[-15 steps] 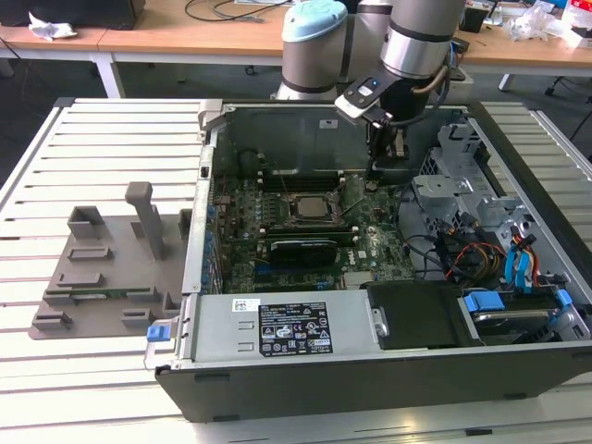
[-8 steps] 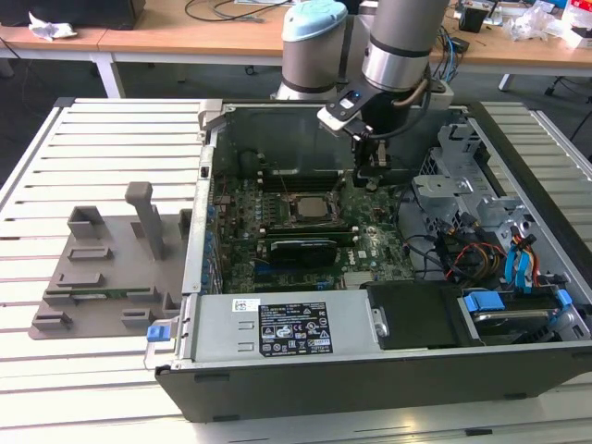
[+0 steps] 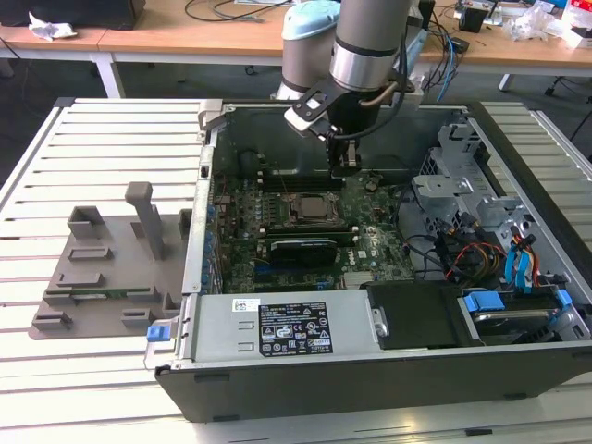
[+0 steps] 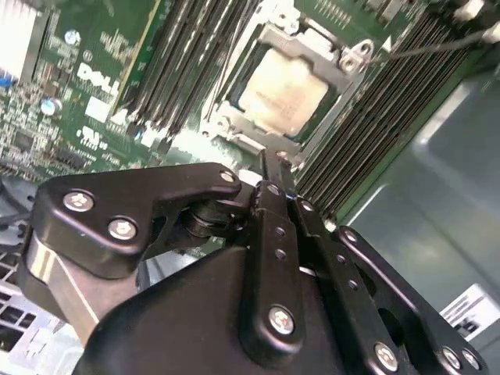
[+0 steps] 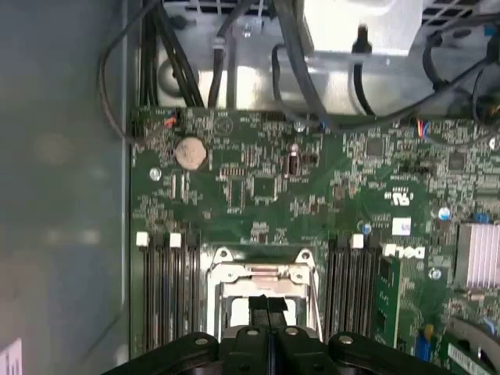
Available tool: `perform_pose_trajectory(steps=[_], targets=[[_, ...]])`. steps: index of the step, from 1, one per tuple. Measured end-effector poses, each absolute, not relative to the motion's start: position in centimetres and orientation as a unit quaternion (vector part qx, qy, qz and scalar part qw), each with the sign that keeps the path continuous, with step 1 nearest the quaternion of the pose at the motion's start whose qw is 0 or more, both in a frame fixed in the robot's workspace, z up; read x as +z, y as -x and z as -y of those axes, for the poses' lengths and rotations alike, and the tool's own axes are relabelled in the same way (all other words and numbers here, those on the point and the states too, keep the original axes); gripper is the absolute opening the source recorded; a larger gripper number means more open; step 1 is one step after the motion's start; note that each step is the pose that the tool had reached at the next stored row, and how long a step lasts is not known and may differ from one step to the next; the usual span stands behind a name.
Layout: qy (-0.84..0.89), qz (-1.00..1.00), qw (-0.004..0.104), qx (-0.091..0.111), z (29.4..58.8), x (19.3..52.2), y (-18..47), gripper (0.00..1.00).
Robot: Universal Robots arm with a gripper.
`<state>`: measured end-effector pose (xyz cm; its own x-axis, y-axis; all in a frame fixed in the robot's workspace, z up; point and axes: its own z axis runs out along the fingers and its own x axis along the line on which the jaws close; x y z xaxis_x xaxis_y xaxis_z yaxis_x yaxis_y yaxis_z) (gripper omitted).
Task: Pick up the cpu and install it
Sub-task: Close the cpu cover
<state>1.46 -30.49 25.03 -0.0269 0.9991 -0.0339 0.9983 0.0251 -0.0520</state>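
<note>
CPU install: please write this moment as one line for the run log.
gripper: shut, holds nothing, above motherboard | cpu: seated in socket frame | case: open

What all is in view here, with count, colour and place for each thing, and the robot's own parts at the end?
cpu: one, silver-grey, seated in the socket on the motherboard.
socket frame: one, metal, around the cpu.
motherboard: one, green, on the floor of the open computer case.
memory slots: two banks, black, either side of the socket.
coin battery: one, silver, on the motherboard.
computer case: one, dark, open, on the slatted table.
power supply: one, grey, along the case's near edge.
fixture block: one, grey, on the table at the exterior view's left.
slatted table: one, white.
desks: wooden, behind.
gripper: one, black, fingers together, above the motherboard just behind the socket.
</note>
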Motion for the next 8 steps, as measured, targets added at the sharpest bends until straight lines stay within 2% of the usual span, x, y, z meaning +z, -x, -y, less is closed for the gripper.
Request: perform_pose_trajectory(steps=[8], targets=[[0.697, 0.716, 0.006, 0.03, 30.5, 22.4, 2.7, 0.11]])
